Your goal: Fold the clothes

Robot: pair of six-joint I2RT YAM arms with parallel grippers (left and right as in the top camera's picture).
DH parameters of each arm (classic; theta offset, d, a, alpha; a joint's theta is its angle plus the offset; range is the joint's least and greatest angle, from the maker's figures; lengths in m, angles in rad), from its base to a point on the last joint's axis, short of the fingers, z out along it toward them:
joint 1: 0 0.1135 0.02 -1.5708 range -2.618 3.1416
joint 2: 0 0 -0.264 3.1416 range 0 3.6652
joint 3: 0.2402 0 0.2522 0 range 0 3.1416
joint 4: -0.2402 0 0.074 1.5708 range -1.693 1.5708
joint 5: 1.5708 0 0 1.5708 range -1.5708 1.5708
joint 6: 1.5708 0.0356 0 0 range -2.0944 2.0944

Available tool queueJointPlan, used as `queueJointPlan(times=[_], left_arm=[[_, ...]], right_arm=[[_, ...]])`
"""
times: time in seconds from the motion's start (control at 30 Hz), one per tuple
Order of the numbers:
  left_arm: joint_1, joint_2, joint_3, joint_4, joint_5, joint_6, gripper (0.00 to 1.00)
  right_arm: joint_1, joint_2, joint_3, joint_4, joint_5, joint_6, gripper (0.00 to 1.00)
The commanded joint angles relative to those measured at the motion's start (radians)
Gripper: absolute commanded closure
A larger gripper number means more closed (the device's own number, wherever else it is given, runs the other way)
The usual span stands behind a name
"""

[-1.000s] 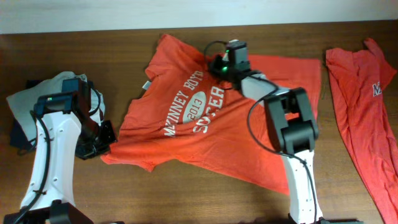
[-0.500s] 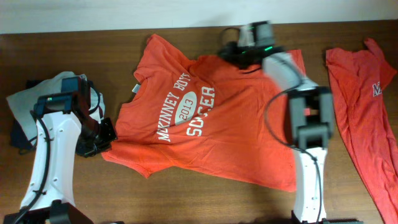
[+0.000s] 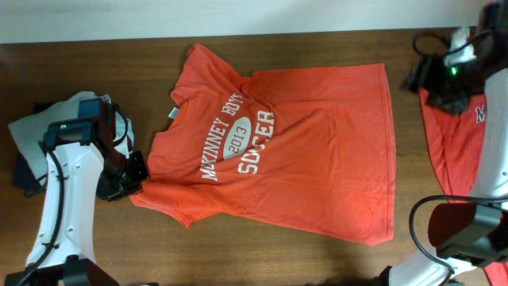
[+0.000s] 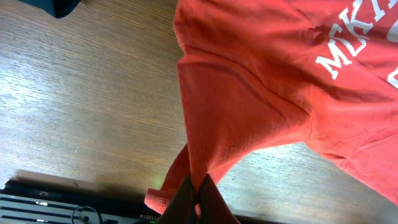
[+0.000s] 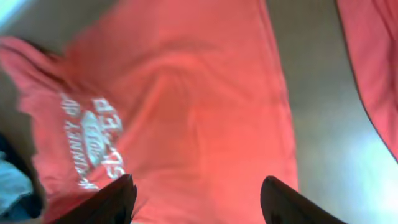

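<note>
An orange-red T-shirt (image 3: 302, 159) with white "McKinney Boys 2013 Soccer" lettering lies spread face up mid-table. My left gripper (image 3: 133, 171) is at its lower left sleeve. In the left wrist view the left gripper (image 4: 199, 190) is shut on a pinched fold of that sleeve (image 4: 236, 124), which is pulled taut. My right gripper (image 3: 422, 79) hangs high at the far right, past the shirt's edge. In the right wrist view the right gripper (image 5: 199, 196) stands open and empty, with the shirt (image 5: 186, 93) blurred far below. A second orange-red shirt (image 3: 464, 167) lies rumpled at the right edge.
A grey-white garment (image 3: 36, 127) lies heaped on a dark cloth (image 3: 22, 176) at the left edge, beside my left arm. The right arm's base (image 3: 468, 234) stands at the front right. Bare wood table (image 3: 262, 254) shows along the front.
My right gripper opened, let go of the shirt's upper edge and swung up and away to the far right. The shirt now lies spread flatter. The left gripper stays put.
</note>
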Motion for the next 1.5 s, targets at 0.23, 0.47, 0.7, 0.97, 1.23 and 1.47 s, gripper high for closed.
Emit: queueJointPlan(times=[0.23,0.47,0.7,0.97,1.23,1.47], left_arm=[[0.006,-0.020,0.006,-0.027,0.004,0.039,0.95],[0.006,-0.020,0.006,-0.016,0.004,0.039,0.95],[0.006,-0.020,0.006,-0.015,0.004,0.042,0.96],[0.006,-0.020,0.006,0.005,0.004,0.042,0.95],[0.006,-0.020,0.006,0.010,0.004,0.042,0.95],[0.006,-0.020,0.006,0.014,0.004,0.072,0.94]], right_arm=[[0.006,-0.024,-0.148,-0.123,0.090,-0.015,0.26],[0.019,-0.024,-0.510,-0.034,0.020,-0.018,0.25],[0.019,-0.024,-0.843,0.054,-0.043,-0.024,0.25],[0.019,-0.057,-1.025,0.181,-0.034,-0.024,0.26],[0.019,-0.401,-1.035,0.161,-0.028,-0.050,0.25],[0.019,-0.718,-1.116,0.160,0.064,0.156,0.16]])
